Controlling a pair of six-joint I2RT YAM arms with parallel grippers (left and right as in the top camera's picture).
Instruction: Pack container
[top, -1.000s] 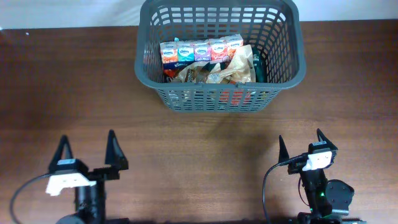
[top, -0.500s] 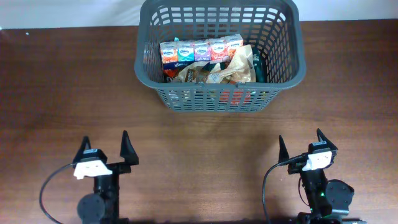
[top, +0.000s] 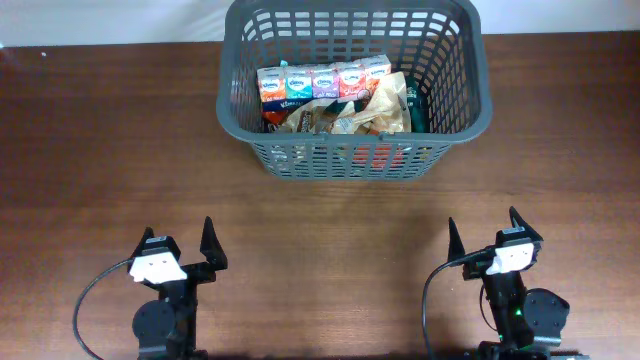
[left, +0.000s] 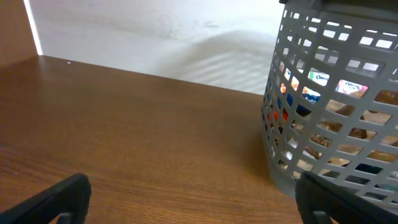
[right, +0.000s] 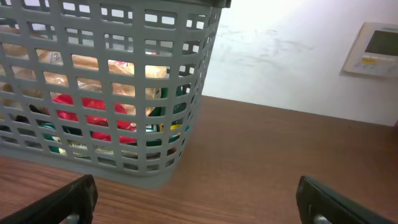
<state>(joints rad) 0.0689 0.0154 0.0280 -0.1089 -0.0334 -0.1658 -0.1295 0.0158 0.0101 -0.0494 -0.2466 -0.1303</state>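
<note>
Overhead, left tool (top: 180, 240) and right tool (top: 483, 225) gape empty, well apart from container (top: 226, 100).

The basket (left: 329, 124) is running off the top and right edges of the left wrist view, and its slotted walls are hiding most of the packs (right: 93, 118) inside. The fingers (left: 59, 199) of the left gripper (left: 189, 193) are being cropped by the bottom edge, blurring into dark shapes.

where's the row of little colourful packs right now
In the overhead view, the row of colourful packs lies inside the grey basket, top centre of frame, along its far wall and just behind a crumpled brown bag.
</note>
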